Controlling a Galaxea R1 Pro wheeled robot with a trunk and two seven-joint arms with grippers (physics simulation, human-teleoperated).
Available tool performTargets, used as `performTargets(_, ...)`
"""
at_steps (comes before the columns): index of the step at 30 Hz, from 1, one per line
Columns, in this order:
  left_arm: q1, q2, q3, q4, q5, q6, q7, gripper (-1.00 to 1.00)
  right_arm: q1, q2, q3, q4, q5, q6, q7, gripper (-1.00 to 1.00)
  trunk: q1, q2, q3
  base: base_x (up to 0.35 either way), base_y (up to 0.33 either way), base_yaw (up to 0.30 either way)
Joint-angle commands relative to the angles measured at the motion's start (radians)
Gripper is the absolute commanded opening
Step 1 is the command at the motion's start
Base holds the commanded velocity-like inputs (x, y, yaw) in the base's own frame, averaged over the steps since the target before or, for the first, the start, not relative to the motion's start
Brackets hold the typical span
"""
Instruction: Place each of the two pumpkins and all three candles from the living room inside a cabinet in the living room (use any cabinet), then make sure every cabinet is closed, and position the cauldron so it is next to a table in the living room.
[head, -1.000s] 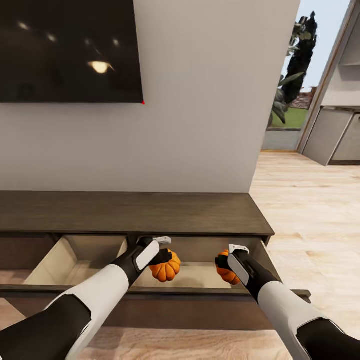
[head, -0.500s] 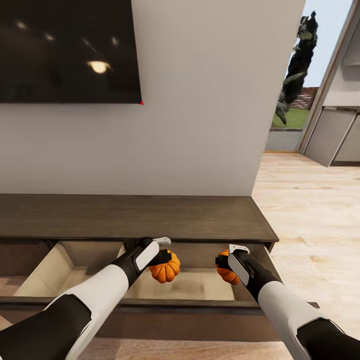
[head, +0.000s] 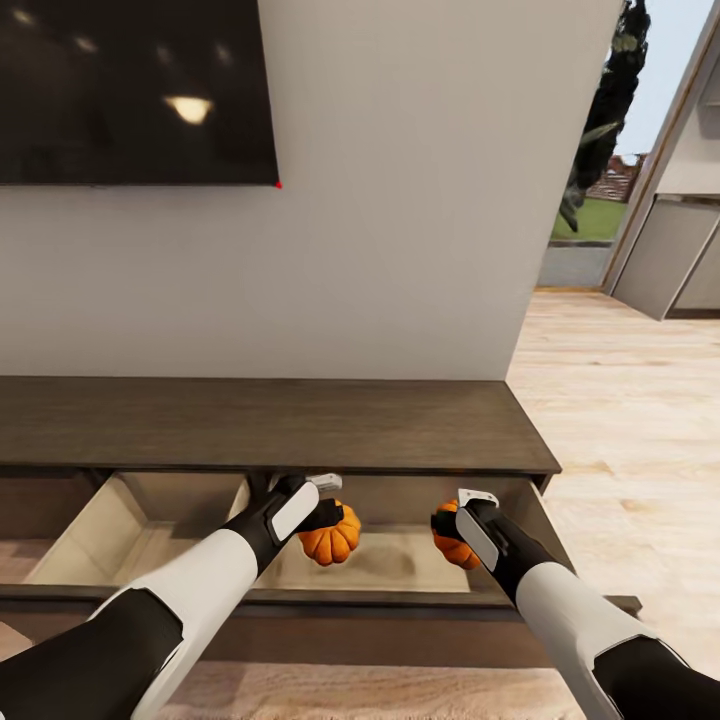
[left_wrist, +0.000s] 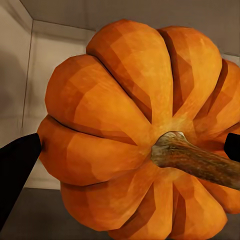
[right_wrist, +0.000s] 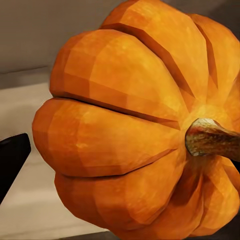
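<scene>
Above the open cabinet drawer, left fingers grasping one pumpkin, right fingers grasping another pumpkin

Plain off-white wall straight ahead, with a big black TV mounted at its upper left, ceiling lights reflecting in the screen. Light wood plank floor runs off to the right toward a glass door, daylight coming in, with grass and a dark tree outside. Grey cupboards sit at the far right edge.
</scene>
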Motion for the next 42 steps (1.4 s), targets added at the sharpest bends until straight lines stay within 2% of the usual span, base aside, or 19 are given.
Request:
performTargets(1,-0.001,0.001,-0.007,-0.002,0.01,0.0,0.008,-1.0,-0.001,-0.001,0.008,-0.002,-0.01,0.002,-0.008,-1.0,0.0,-0.001,-0.005,0.0,0.0,0.0)
performTargets(15,-0.001,0.001,-0.007,-0.002,0.01,0.0,0.008,-1.0,-0.001,-0.001,0.008,-0.002,-0.01,0.002,-0.008,-1.0,0.006,-0.004,-0.059,0.0,0.0,0.0)
performTargets(28,-0.001,0.001,-0.008,-0.002,0.007,-0.005,0.009,-1.0,-0.001,-0.001,0.007,-0.002,-0.01,0.002,-0.008,-1.0,0.006,-0.004,-0.059,0.0,0.0,0.0)
performTargets(30,-0.001,0.0,-0.008,-0.002,0.006,-0.018,0.008,-1.0,-0.001,-0.001,0.007,-0.002,-0.01,0.002,-0.008,-1.0,0.006,-0.004,-0.059,0.0,0.0,0.0)
performTargets(33,-0.001,-0.002,-0.011,-0.002,0.004,-0.083,0.007,-1.0,-0.001,-0.001,0.007,-0.003,-0.01,0.002,-0.008,-1.0,0.006,-0.004,-0.059,0.0,0.0,0.0)
performTargets(35,-0.001,-0.002,-0.011,-0.001,0.005,-0.105,0.007,-1.0,-0.001,-0.002,0.007,-0.003,-0.01,0.002,-0.008,-1.0,0.006,-0.004,-0.059,0.004,0.0,0.0)
performTargets(42,-0.001,-0.001,-0.01,0.004,0.008,-0.118,0.006,-1.0,-0.001,-0.002,0.008,-0.003,-0.009,0.002,-0.008,-1.0,0.006,-0.004,-0.059,0.111,0.0,0.0)
